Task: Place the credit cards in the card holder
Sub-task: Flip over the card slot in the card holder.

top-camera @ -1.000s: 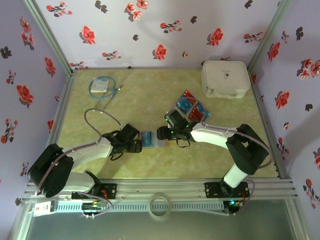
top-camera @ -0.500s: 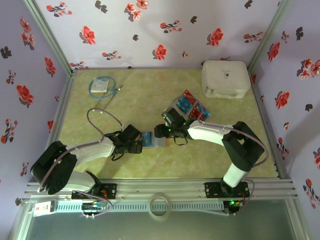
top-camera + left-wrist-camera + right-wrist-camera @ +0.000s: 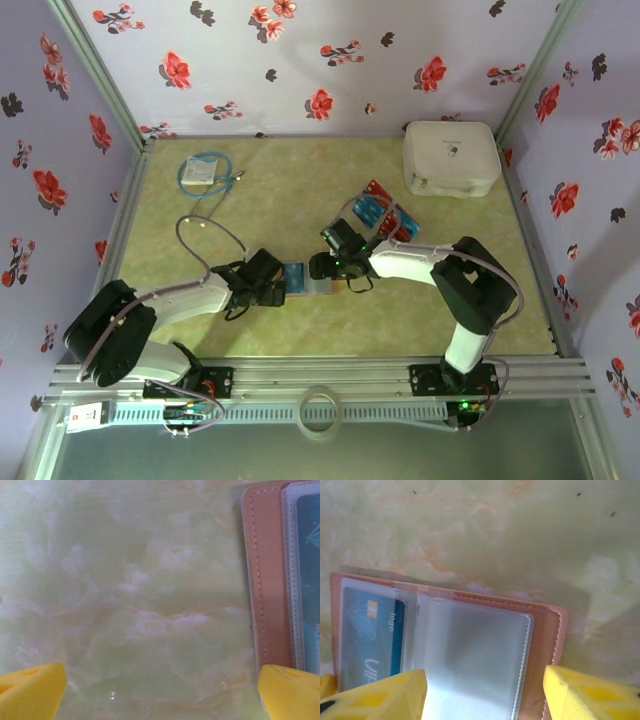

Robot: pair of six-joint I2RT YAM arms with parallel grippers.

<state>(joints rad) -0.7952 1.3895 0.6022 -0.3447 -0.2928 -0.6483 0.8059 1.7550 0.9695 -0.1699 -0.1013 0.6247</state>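
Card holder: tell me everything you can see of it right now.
The card holder lies open and flat on the green marbled table. Tan, leather-like cover with stitched edges and rounded corners; clear plastic pockets inside. One pocket holds a blue card; the next looks empty. The right hand straddles it; contact unclear.

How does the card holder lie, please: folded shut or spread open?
Spread open: the card holder lies flat, inner pockets up, a blue card in one, the other looking empty.
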